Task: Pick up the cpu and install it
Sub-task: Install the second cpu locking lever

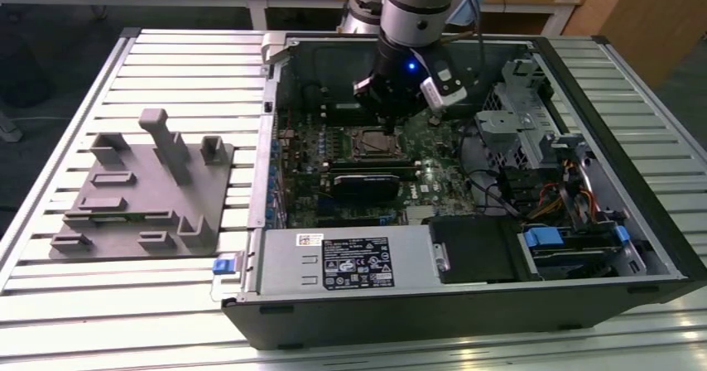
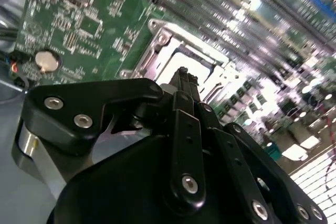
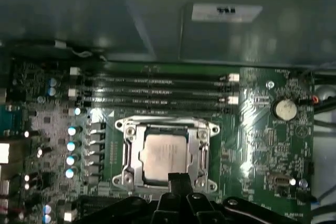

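Observation:
The cpu [image 3: 161, 157], a silvery square chip, lies flat inside the metal-framed socket [image 3: 127, 153] on the green motherboard [image 3: 262, 129]. In the first wrist view my gripper [image 3: 178, 181] hovers just over the chip's near edge, its black fingers pressed together with nothing between them. In the second wrist view the fingertips [image 2: 181, 75] meet in one narrow point above the socket frame [image 2: 157, 38]. In the exterior view the gripper [image 1: 389, 116] hangs inside the open computer case, just above the socket [image 1: 373, 142].
Memory slots [image 3: 157, 85] run beside the socket, and a coin battery [image 3: 285, 109] sits on the board. The case wall [image 1: 270, 139] and drive cage [image 1: 519, 98] flank the arm. A grey fixture block [image 1: 144, 189] stands on the slatted table at the exterior view's left.

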{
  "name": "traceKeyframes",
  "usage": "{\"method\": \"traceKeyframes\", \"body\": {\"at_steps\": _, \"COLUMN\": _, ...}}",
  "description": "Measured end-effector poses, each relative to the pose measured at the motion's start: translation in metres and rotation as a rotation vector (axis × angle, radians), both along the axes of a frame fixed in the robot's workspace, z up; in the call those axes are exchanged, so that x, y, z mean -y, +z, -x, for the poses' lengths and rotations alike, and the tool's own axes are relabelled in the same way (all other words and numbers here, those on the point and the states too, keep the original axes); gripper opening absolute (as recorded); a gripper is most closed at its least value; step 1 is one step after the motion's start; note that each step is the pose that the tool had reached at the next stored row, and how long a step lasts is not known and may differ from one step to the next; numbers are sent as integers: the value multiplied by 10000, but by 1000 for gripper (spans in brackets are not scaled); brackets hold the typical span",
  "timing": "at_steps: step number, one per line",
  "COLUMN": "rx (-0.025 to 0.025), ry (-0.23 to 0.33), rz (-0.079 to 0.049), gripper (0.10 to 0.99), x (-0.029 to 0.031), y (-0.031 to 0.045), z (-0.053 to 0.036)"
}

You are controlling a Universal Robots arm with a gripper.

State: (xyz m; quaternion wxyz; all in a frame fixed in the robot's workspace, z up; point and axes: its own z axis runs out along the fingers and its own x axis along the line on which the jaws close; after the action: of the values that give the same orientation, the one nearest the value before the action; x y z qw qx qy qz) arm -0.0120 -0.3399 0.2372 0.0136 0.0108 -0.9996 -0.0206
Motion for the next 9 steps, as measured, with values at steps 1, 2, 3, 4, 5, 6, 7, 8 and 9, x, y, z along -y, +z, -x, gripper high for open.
{"method": "traceKeyframes", "body": {"at_steps": 1, "rx": -1, "ry": 0, "rz": -1, "gripper": 106, "x": 23, "y": -1, "z": 0}}
{"method": "traceKeyframes", "body": {"at_steps": 2, "rx": -3, "ry": 0, "rz": -1, "gripper": 106, "x": 43, "y": -2, "z": 0}}
{"method": "traceKeyframes", "body": {"at_steps": 3, "rx": -6, "ry": -1, "rz": 0, "gripper": 106, "x": 64, "y": -3, "z": 0}}
{"method": "traceKeyframes", "body": {"at_steps": 4, "rx": -8, "ry": 0, "rz": -2, "gripper": 106, "x": 80, "y": -5, "z": 0}}
{"method": "traceKeyframes", "body": {"at_steps": 5, "rx": -8, "ry": 0, "rz": -1, "gripper": 106, "x": 90, "y": -6, "z": 2}}
{"method": "traceKeyframes", "body": {"at_steps": 6, "rx": -8, "ry": -1, "rz": -2, "gripper": 106, "x": 101, "y": -7, "z": 9}}
{"method": "traceKeyframes", "body": {"at_steps": 7, "rx": -8, "ry": 0, "rz": -4, "gripper": 106, "x": 111, "y": -7, "z": 22}}
{"method": "traceKeyframes", "body": {"at_steps": 8, "rx": -8, "ry": 1, "rz": -6, "gripper": 106, "x": 121, "y": -7, "z": 38}}
{"method": "traceKeyframes", "body": {"at_steps": 9, "rx": -8, "ry": 0, "rz": -6, "gripper": 106, "x": 134, "y": -7, "z": 51}}
